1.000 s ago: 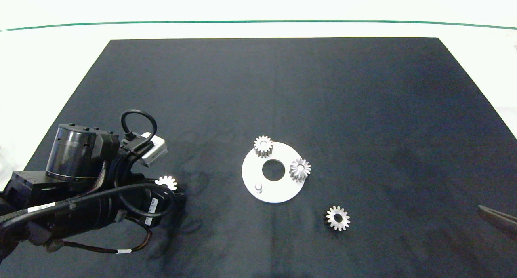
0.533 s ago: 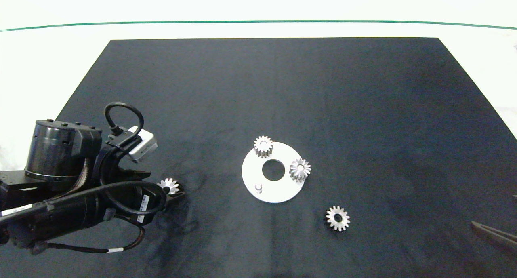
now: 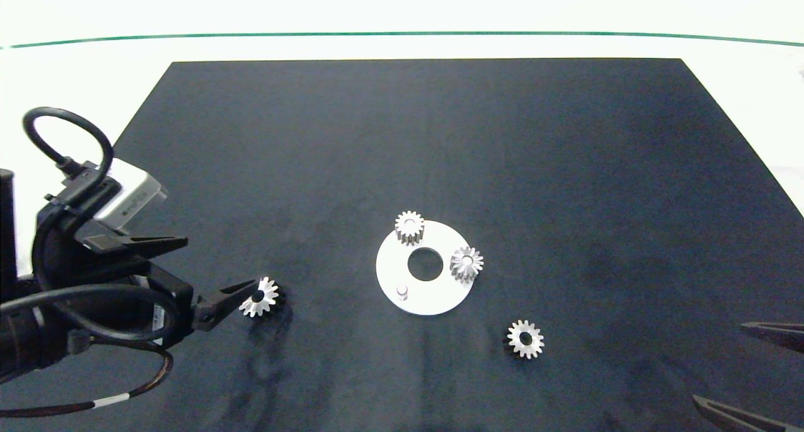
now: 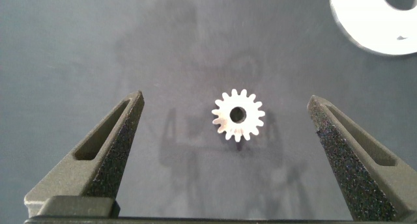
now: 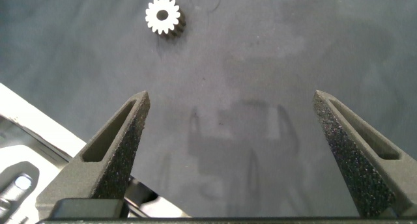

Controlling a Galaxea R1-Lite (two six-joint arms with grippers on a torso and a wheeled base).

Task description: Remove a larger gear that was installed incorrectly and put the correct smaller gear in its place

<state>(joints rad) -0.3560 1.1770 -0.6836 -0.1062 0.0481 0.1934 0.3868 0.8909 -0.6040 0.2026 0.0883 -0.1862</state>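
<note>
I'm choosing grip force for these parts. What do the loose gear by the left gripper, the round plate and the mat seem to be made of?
The gear looks like bare metal: bright silver face, crisp blunt teeth, darker sides. The round plate is flat, white and matte, so painted metal or plastic; I cannot tell which. The mat looks like dark, dull fabric or rubber, with faint smudges and no glare.
</note>
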